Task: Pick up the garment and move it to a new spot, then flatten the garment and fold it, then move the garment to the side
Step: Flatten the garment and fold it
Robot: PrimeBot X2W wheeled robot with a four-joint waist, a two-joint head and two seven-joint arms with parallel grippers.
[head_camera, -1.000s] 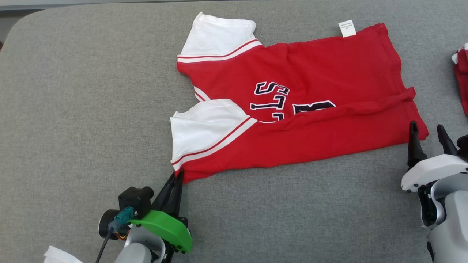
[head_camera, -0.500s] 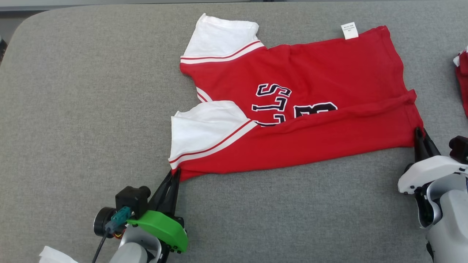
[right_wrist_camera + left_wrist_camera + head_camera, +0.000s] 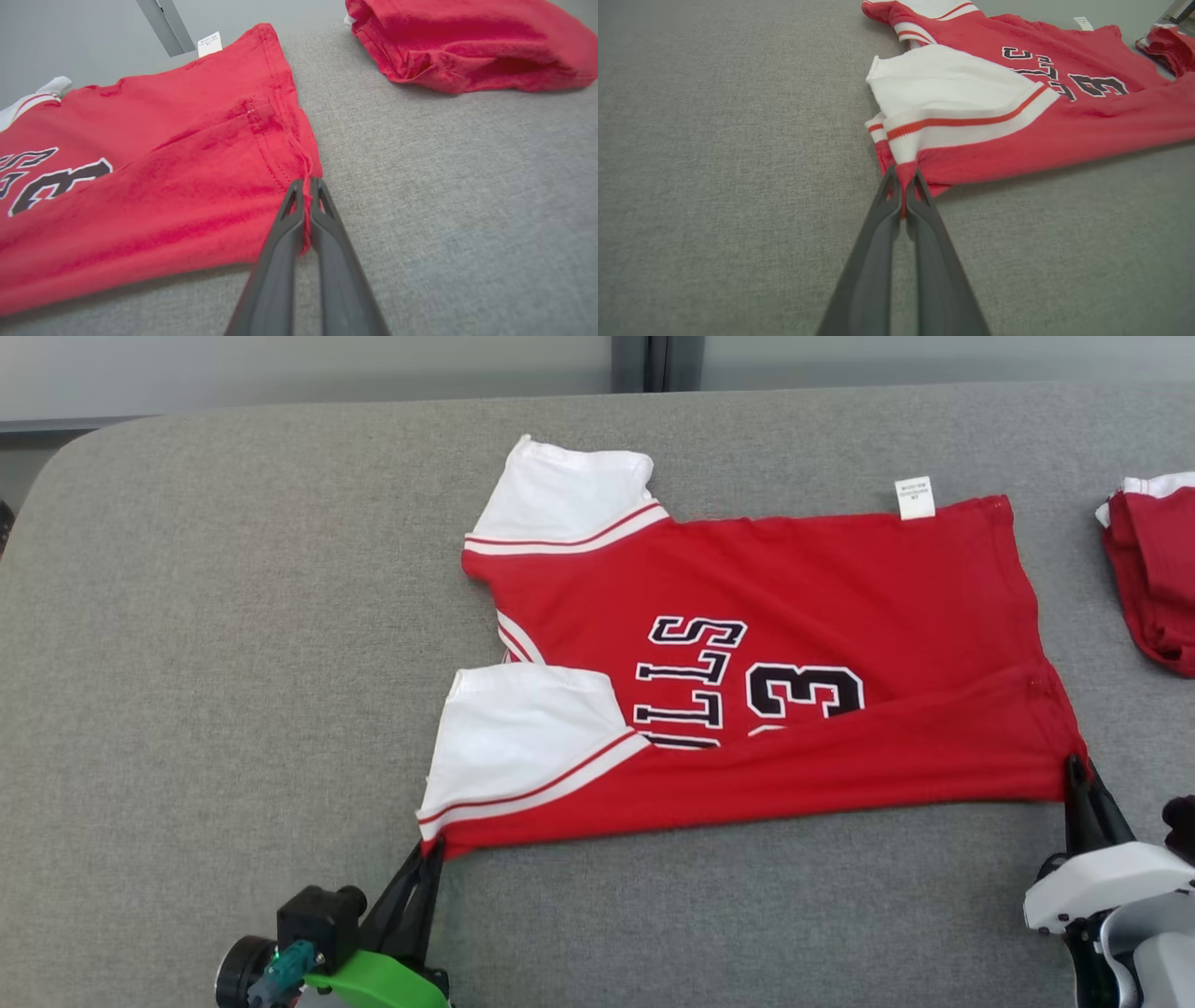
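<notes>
The garment [image 3: 794, 616] is a red jersey with white sleeves and black lettering, spread on the grey table [image 3: 233, 616] with its near long edge folded over the print. My left gripper [image 3: 431, 847] is shut on its near sleeve-side corner, seen pinched in the left wrist view [image 3: 903, 175]. My right gripper [image 3: 1076, 767] is shut on the near hem corner, the red cloth clamped between the fingers in the right wrist view [image 3: 306, 184]. The jersey's near edge [image 3: 140, 261] hangs slightly above the table between the two grips.
A second red garment [image 3: 1153, 569] lies bunched at the table's right edge, well beyond the right arm, also as a red pile [image 3: 467, 42] in the right wrist view. Bare grey table stretches to the left and along the front.
The right gripper went from open beside the hem corner to shut on it. Both grippers drew the near edge toward me, exposing more of the lettering. The camera has tilted.
</notes>
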